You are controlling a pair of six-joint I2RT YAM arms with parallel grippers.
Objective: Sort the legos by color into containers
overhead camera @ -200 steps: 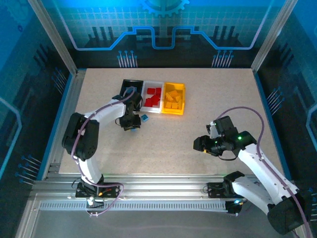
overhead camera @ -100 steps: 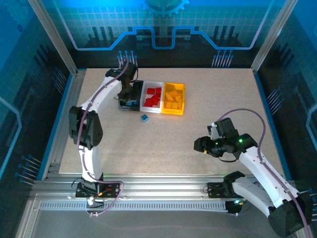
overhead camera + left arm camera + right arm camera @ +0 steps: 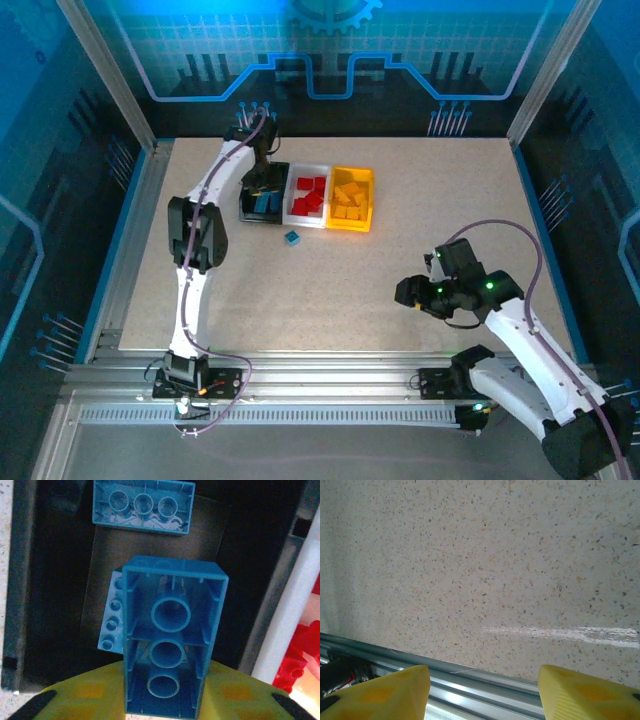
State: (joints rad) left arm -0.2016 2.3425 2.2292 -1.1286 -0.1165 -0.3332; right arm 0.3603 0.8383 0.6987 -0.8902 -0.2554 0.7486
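A blue brick (image 3: 172, 650) is gripped by the left jaws above the black bin (image 3: 55, 580) — two more bricks (image 3: 144, 505) are seen inside. The right jaws are parted over the worktop (image 3: 495, 555).

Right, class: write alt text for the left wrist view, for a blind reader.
A blue plastic lego brick, hollow underside facing the camera, sits between yellow fingers over a black plastic bin holding two more blue bricks. A white bin wall and red bricks edge the right.
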